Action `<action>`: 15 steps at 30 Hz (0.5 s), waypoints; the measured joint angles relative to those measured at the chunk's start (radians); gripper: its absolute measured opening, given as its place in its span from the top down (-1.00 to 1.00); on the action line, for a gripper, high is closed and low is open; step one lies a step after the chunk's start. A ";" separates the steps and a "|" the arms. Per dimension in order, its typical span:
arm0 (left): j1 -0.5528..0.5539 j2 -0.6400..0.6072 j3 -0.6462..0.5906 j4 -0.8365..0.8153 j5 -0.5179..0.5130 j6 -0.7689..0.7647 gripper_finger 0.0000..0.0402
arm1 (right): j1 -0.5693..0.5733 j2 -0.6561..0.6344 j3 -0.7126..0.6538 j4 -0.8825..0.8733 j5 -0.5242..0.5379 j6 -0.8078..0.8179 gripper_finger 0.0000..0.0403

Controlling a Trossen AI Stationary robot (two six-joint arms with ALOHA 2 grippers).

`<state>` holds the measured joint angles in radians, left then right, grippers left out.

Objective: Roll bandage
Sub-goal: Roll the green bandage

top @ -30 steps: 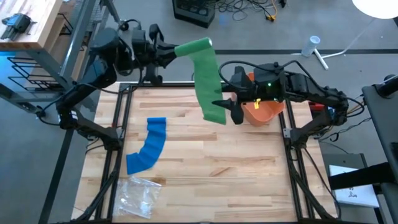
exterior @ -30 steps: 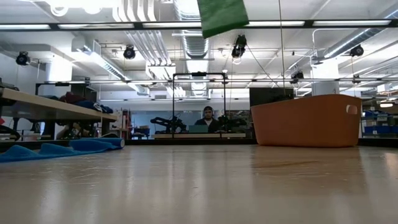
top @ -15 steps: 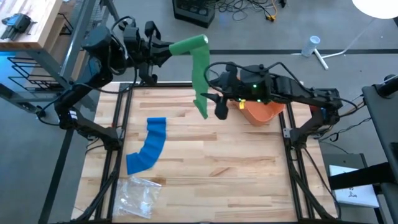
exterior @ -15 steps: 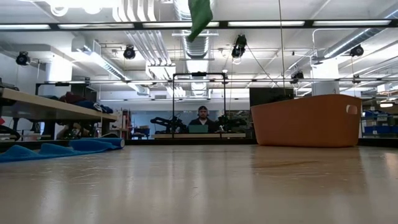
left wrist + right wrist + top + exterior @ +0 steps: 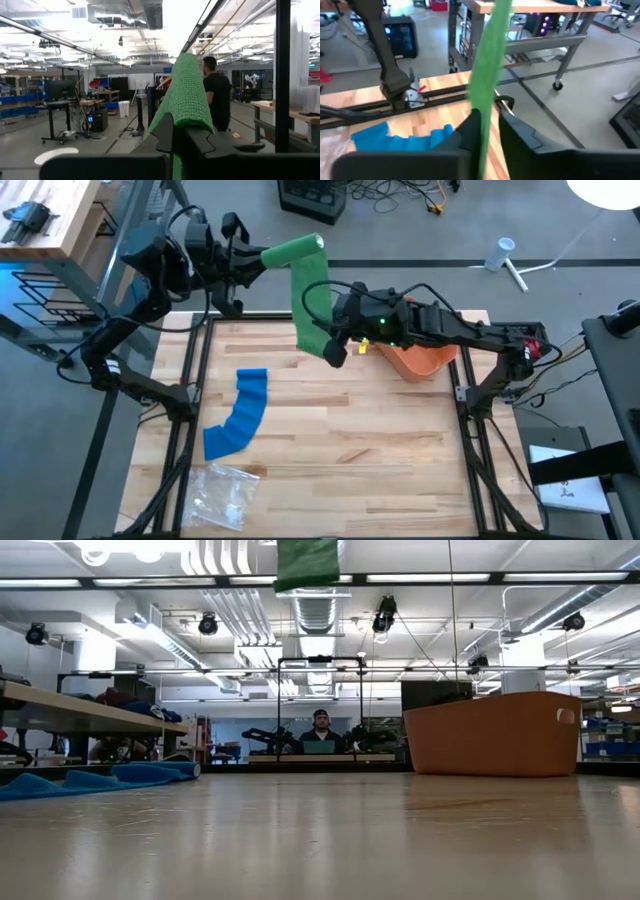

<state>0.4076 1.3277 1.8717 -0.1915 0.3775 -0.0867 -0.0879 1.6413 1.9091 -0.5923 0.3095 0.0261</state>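
Above the tabletop (image 5: 340, 440), the green bandage (image 5: 308, 295) is held taut: left hand (image 5: 262, 262) clamped on its top, right hand (image 5: 333, 348) pinching its lower end. Soft, light fabric; ends are judged best gripped.

Overhead, table-level and two wrist views, all sharing green bandage (image 5: 306, 295).

Wooden table (image 5: 340, 440): blue bandage (image 5: 238, 415), plastic bag (image 5: 225, 492), orange bin (image 5: 420, 360).
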 joint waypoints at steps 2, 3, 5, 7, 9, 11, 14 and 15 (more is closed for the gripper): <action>0.002 -0.009 0.000 -0.030 0.000 0.003 0.98 | 0.000 0.005 0.000 0.013 0.005 0.000 0.92; 0.007 -0.013 0.000 -0.047 0.000 0.004 0.98 | 0.000 0.005 0.000 0.011 0.003 0.000 0.96; 0.021 -0.020 0.000 -0.082 0.000 0.004 0.98 | 0.000 0.005 0.000 0.007 -0.028 -0.002 0.97; 0.042 -0.024 0.000 -0.111 -0.001 0.005 0.98 | 0.001 0.002 0.000 0.007 -0.109 0.000 0.97; 0.074 -0.026 0.000 -0.135 -0.002 0.016 0.98 | 0.002 -0.007 0.000 0.007 -0.212 0.021 0.99; 0.112 -0.028 0.000 -0.174 -0.012 0.050 0.98 | 0.005 -0.017 0.000 0.007 -0.339 0.045 0.99; 0.164 -0.014 0.000 -0.238 -0.031 0.078 0.98 | 0.017 -0.039 0.000 0.012 -0.470 0.094 0.99; 0.178 -0.006 -0.003 -0.252 -0.031 0.083 0.98 | 0.023 -0.048 0.000 0.021 -0.490 0.115 0.99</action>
<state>0.5856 1.3219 1.8690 -0.4437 0.3462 -0.0033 -0.0648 1.5932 1.9091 -0.5710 -0.1808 0.1407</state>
